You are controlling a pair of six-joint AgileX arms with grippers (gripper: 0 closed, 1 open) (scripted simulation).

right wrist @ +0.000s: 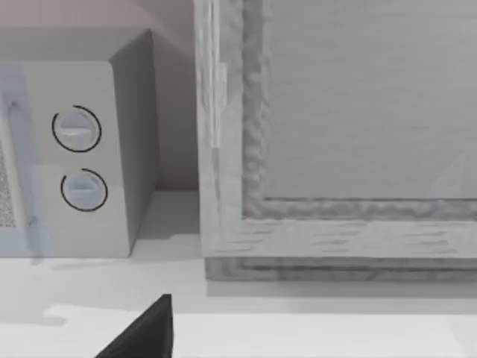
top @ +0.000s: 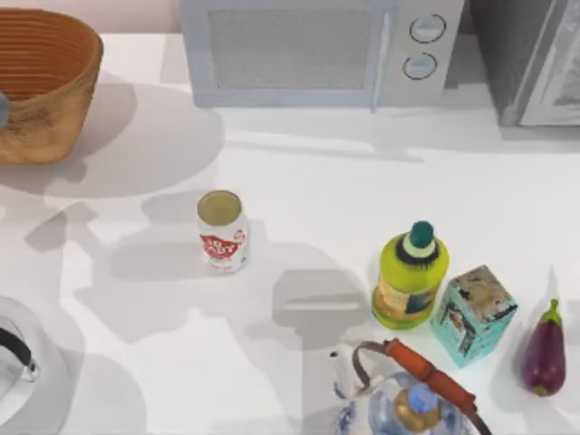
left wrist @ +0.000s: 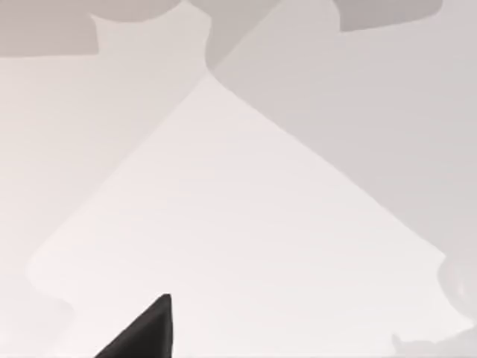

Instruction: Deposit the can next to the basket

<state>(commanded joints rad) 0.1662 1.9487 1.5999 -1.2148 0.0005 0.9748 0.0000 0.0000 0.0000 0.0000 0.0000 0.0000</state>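
The can (top: 223, 231) stands upright on the white table, left of centre: white-silver body, red label, dull gold top. The basket (top: 54, 118), large, woven and orange-brown, sits at the back left corner, well apart from the can. A dark tip of my left gripper (left wrist: 145, 335) shows at the edge of the left wrist view, over bare white table crossed by shadows. A like dark tip of my right gripper (right wrist: 145, 335) shows in the right wrist view, which faces the microwave and a grey framed cabinet.
A microwave (top: 317, 50) and a grey cabinet (top: 530, 59) line the back. At the front right stand a yellow-green bottle (top: 410, 276), a teal carton (top: 473, 313), an eggplant (top: 545, 352) and a teapot (top: 408, 399). A white object with a black handle (top: 23, 376) sits front left.
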